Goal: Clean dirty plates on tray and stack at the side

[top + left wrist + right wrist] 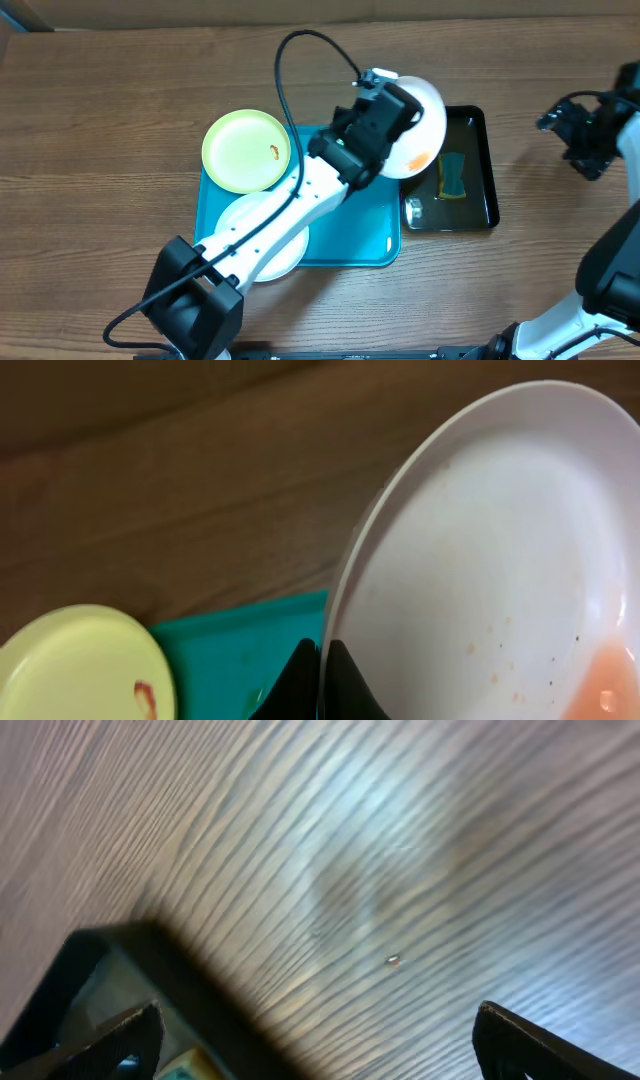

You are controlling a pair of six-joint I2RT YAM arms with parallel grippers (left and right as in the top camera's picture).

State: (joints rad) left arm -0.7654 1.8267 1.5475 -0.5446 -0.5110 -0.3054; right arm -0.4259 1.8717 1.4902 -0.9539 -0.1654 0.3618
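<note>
White plastic plate (428, 118), likely light, stiff and slick, is pinched at its rim in my left gripper (321, 652) and tilted up between the tray (372, 240) and the black basin (489, 160). My right gripper (320, 1020) hangs wide open over the tabletop (100, 100).
</note>
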